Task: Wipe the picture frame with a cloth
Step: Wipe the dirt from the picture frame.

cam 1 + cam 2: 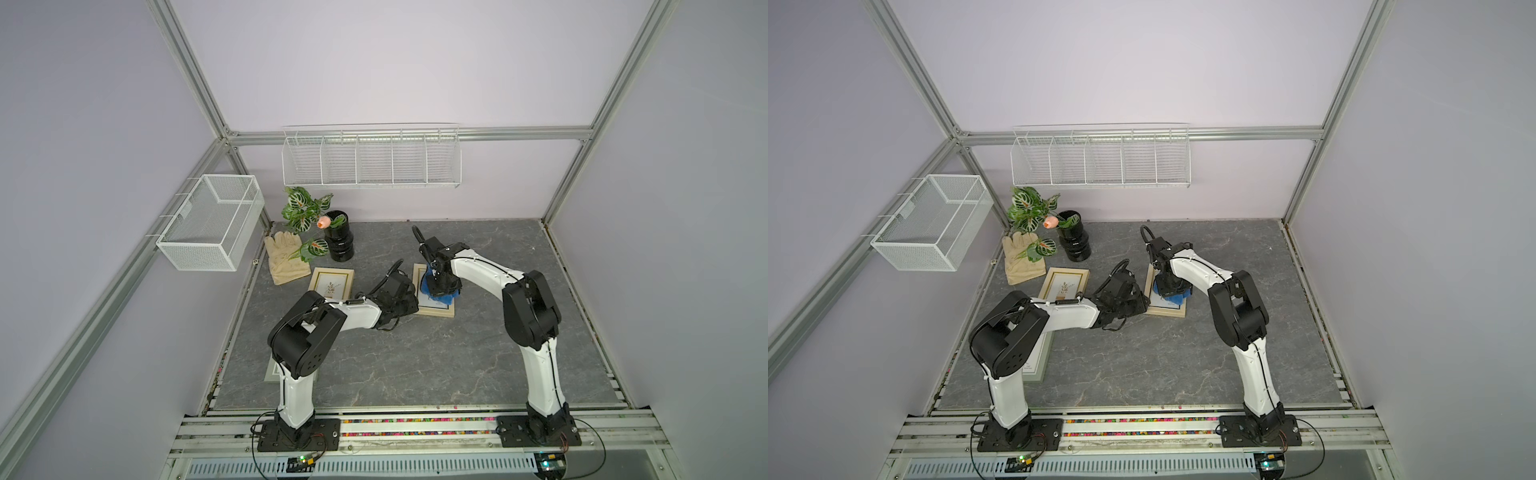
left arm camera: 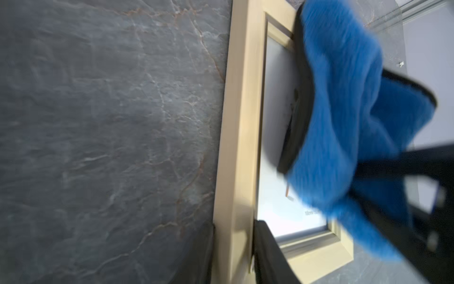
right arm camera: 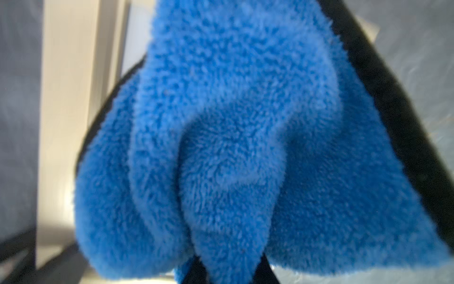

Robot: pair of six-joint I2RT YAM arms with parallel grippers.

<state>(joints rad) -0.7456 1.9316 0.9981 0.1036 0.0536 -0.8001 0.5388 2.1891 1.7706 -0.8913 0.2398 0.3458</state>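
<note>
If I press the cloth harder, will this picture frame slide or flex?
Probably stiff: the picture frame has thick rails and lies flat. It looks light on the smooth tabletop, so it could skate, though the left gripper straddling one rail should pin it. The plush cloth likely slips easily over its glossy front.

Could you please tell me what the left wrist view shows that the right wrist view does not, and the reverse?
Only the left wrist view: the print under the picture frame's glass. Only the right wrist view: the cloth's plush folds close up. Both: the two grippers, and the blue, black-edged cloth over the beige frame on the grey marbled table.
</note>
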